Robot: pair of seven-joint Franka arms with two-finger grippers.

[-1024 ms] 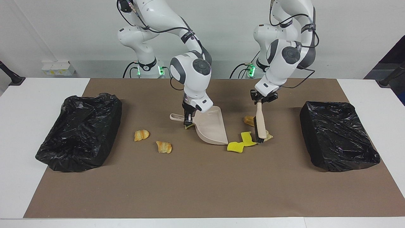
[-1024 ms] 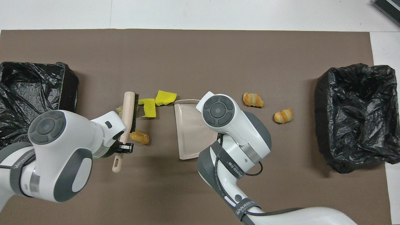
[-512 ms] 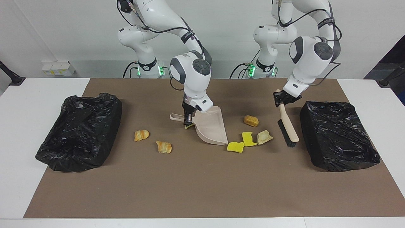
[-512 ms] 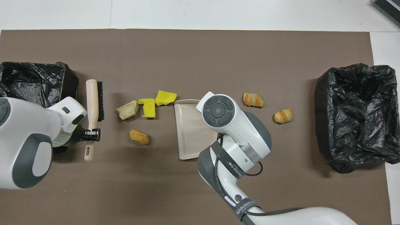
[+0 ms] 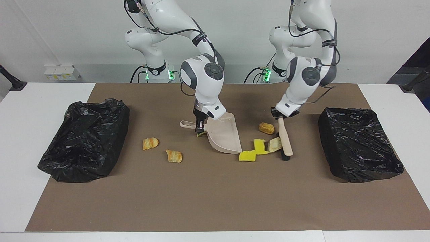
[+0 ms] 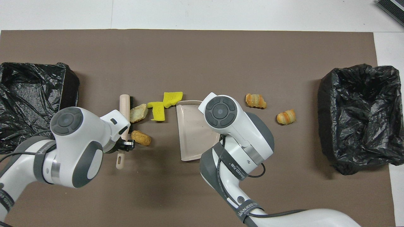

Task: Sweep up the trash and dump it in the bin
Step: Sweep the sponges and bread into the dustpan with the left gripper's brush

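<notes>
I am holding the brush (image 5: 285, 138) in the left gripper (image 5: 281, 116), clenched on its handle, with the bristle end down on the brown mat (image 5: 215, 201) and pressing against the pale beige chunk (image 5: 274, 144). That chunk is touching one yellow sponge piece (image 5: 259, 146), which is touching a second yellow sponge piece (image 5: 247, 156) lying just at the lip of the dustpan (image 5: 224, 136). I am gripping the dustpan by its handle with the right gripper (image 5: 199, 126), clamped shut on it, and its open edge is facing the left arm's end of the table. A green-backed scrap (image 5: 201, 134) is peeking out under the pan beside that gripper. The brown bun (image 5: 266, 128) is sitting nearer to the robots than the chunk, just beside the brush handle and off the line to the pan. Two croissant-like pastries (image 5: 150, 143) (image 5: 174, 156) are lying apart from the pan, toward the right arm's end of the table. One black-lined bin (image 5: 84, 139) is standing at the right arm's end and another black-lined bin (image 5: 359, 143) at the left arm's end, both well apart from the trash.
</notes>
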